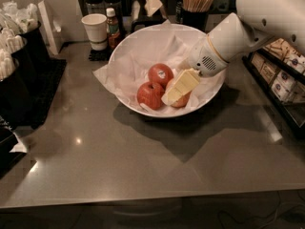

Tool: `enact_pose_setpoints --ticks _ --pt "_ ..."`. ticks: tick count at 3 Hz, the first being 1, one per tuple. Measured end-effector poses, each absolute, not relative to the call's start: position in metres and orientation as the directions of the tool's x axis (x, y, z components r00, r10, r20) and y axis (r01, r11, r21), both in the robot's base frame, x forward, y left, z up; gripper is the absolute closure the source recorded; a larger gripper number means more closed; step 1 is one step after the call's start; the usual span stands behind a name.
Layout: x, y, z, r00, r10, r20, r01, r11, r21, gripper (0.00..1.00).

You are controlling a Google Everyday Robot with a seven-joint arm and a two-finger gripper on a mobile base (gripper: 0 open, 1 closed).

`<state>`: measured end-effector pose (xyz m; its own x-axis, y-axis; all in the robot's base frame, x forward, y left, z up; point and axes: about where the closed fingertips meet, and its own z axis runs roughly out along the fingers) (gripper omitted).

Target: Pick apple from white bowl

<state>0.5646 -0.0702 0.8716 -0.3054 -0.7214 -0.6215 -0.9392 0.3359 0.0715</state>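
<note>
The white bowl, lined with crinkled white paper, stands on the grey counter at centre back. It holds three apples. Two deep red apples lie at its middle and front left. The pale yellow-orange apple lies at the front right, mostly hidden behind my gripper. My gripper, cream coloured on a white arm from the upper right, reaches down into the bowl. It sits right over the pale apple and next to the front red apple.
A small white paper cup and a sauce bottle stand behind the bowl on the left. A cup of wooden sticks stands behind it. Black caddies line the left; a rack of packets lines the right.
</note>
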Motion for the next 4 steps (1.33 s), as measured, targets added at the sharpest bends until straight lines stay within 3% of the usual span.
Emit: enact_pose_setpoints --ticks 2,4 --pt "0.562 -0.057 0.844 -0.328 -0.735 -0.594 -0.941 0.31 0.136 0.27" --pt "0.563 -0.057 0.842 -0.314 -0.739 -0.596 -0.942 0.32 0.1 0.69"
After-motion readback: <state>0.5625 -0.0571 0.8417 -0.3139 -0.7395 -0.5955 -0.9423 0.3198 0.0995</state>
